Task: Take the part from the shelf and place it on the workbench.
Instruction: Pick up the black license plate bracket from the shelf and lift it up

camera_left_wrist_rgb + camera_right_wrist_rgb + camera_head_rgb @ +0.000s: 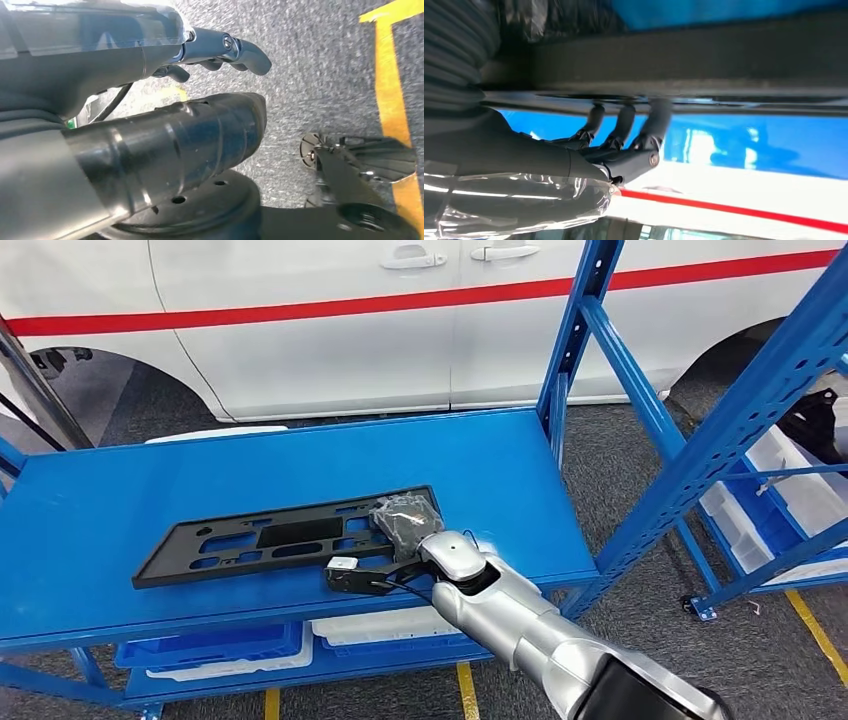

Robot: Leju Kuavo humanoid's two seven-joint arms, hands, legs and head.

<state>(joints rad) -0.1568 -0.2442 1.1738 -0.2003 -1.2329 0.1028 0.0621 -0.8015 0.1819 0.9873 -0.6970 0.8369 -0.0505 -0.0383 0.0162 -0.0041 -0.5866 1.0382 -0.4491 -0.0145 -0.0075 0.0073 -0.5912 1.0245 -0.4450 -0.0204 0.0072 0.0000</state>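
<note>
A flat black plastic part, a long frame with cut-outs, lies on the blue shelf board. My right hand grips the part's right end: its dark fingers lie on top. In the right wrist view those fingers touch the top of the dark part. My left hand hangs over grey floor, its fingers loosely apart and holding nothing.
Blue shelf uprights stand to the right of the board. Blue and white bins sit on the level below, with more bins at the far right. A white van stands behind the shelf. Yellow lines mark the floor.
</note>
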